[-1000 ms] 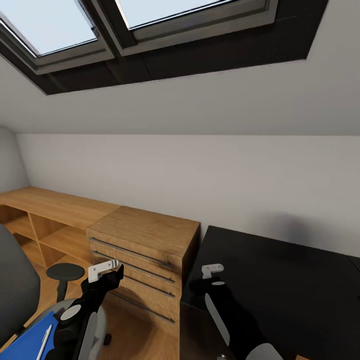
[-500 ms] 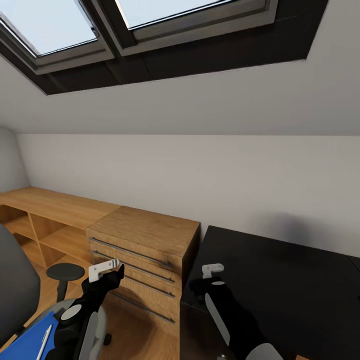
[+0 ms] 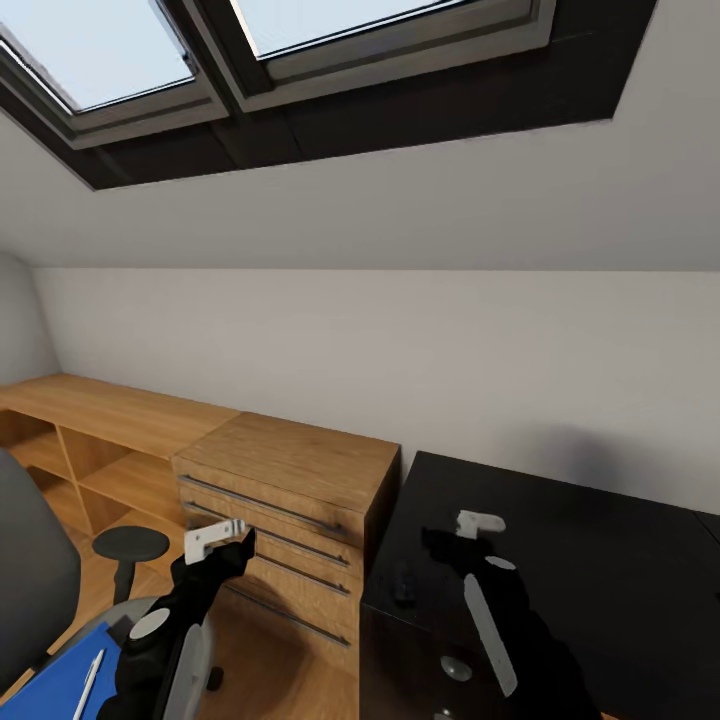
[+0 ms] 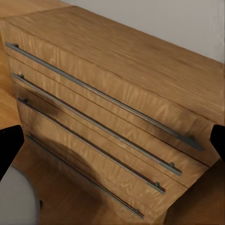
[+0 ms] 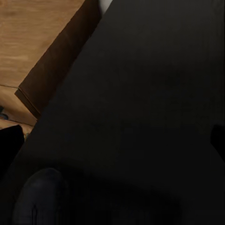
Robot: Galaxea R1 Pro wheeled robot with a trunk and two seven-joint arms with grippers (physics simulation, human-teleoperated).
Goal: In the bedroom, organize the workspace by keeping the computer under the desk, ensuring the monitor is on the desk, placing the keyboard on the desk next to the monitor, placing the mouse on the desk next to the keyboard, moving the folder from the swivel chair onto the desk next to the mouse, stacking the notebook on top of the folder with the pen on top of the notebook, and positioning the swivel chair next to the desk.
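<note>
Mouse lies on the desk, right end effector released above it.

**Desk right, drawers centre, chair left**

The desk sits at the right against the wall, with the mouse on its near left corner. Just left of it stands the drawer chest, then the low shelf unit. At the far left, the swivel chair carries the folder, and the pen lies on top.
</note>
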